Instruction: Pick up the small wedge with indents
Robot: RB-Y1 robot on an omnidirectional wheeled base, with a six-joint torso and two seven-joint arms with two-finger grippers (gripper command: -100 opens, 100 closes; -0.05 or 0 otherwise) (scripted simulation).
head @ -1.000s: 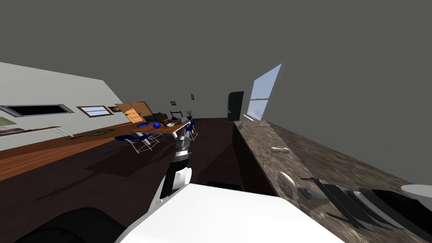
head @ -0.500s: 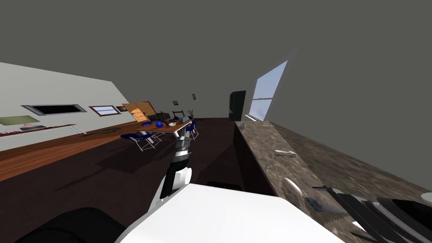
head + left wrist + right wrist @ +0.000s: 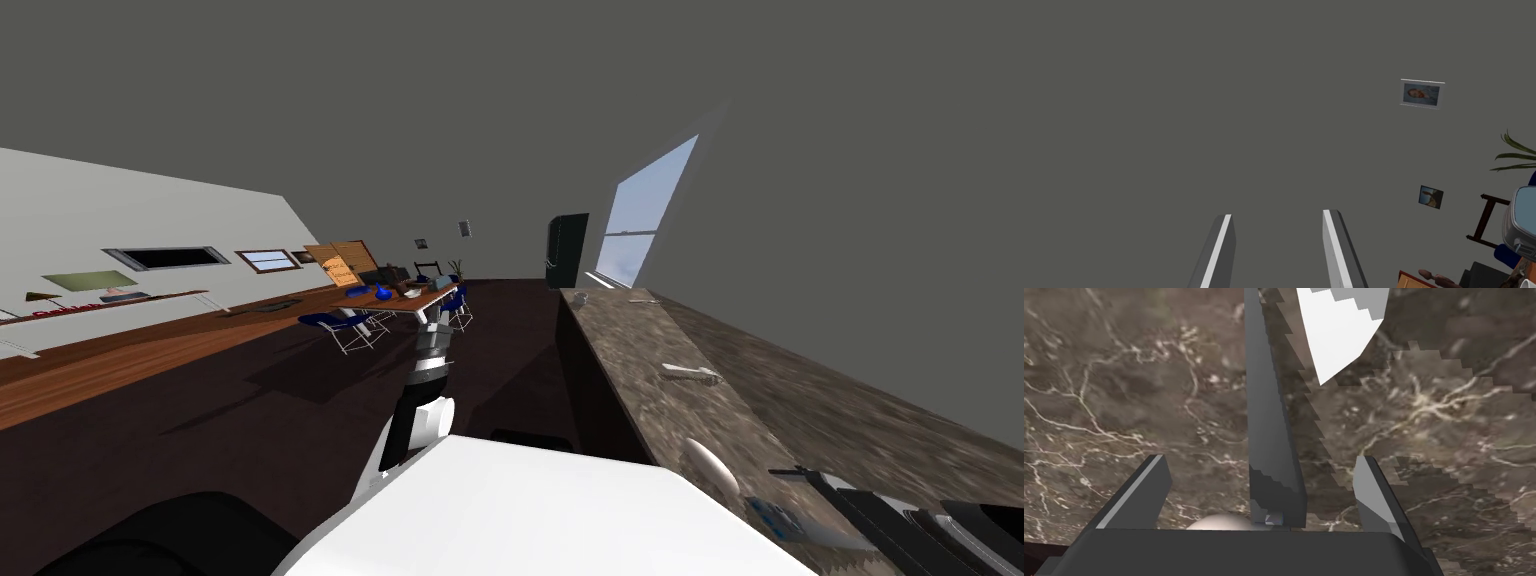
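While the right gripper point(image 3: 1260, 458) hangs close over the brown veined counter point(image 3: 1124, 388), its two fingers stand wide apart and clamp nothing. Between them rises a dark grey wedge point(image 3: 1269, 413), broad near the gripper's body and narrowing away from it, with a gap to each finger. No indents can be made out on it, so I cannot tell for certain that it is the small wedge meant. A pale rounded thing point(image 3: 1221, 522) peeps out at the wedge's broad end, against the gripper's body. Just beside the narrow end a white pointed shape point(image 3: 1339, 333) lies on the counter. In the head view the counter runs along the grey wall point(image 3: 850, 250) on my right, bearing a white oval piece point(image 3: 712, 465) and a small bluish thing point(image 3: 775, 515) just beside it, with the dark right gripper past that. The left arm point(image 3: 428, 372) reaches forward over the dark floor point(image 3: 250, 420), and the left gripper point(image 3: 1278, 214) has its fingers apart, holding nothing.
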